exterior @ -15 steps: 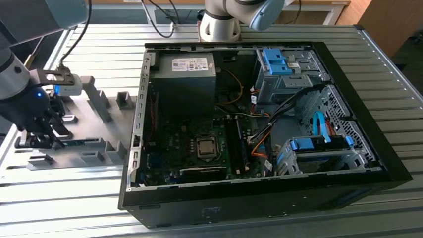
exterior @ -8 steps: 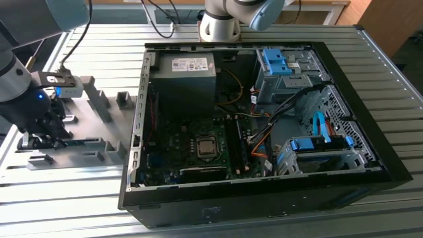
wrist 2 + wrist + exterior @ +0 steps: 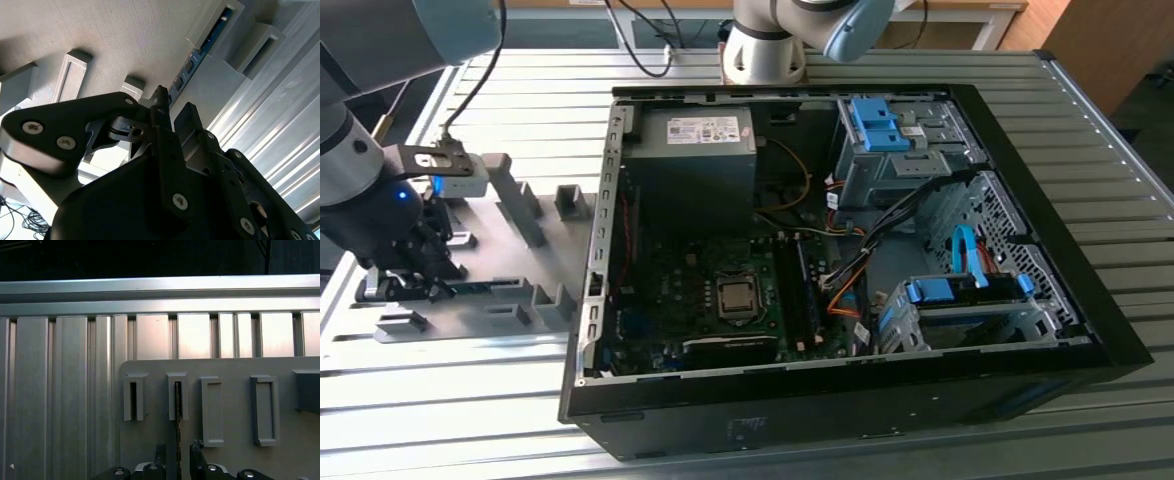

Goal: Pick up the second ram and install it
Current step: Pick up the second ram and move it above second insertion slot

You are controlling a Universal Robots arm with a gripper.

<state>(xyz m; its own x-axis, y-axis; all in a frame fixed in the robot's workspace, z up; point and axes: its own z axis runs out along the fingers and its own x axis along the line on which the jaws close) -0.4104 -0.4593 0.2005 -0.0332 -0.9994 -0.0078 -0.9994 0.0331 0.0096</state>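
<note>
- the gripper (image 3: 403, 288) hangs low at the exterior view's lower left, over a grey plate (image 3: 494, 240) on the metal table (image 3: 454, 400).
- the ram (image 3: 480, 288) stands on its thin edge in the blocks on that plate, just beside the gripper, toward the exterior view's right.
- in the first wrist view the ram (image 3: 177, 410) is a thin dark line that runs out of a slot block (image 3: 184, 390) and goes between the two fingers (image 3: 160, 452).
- the gripper (image 3: 178, 452) is open a little, with one finger on each side of the ram and a small gap on both sides. it has no hold on it.
- in the second wrist view the ram (image 3: 192, 62) shows black chips and some blue, and its near end is at the gripper (image 3: 173, 102).
- the open computer case (image 3: 854, 400) sits in the middle of the exterior view, well apart from the gripper.
</note>
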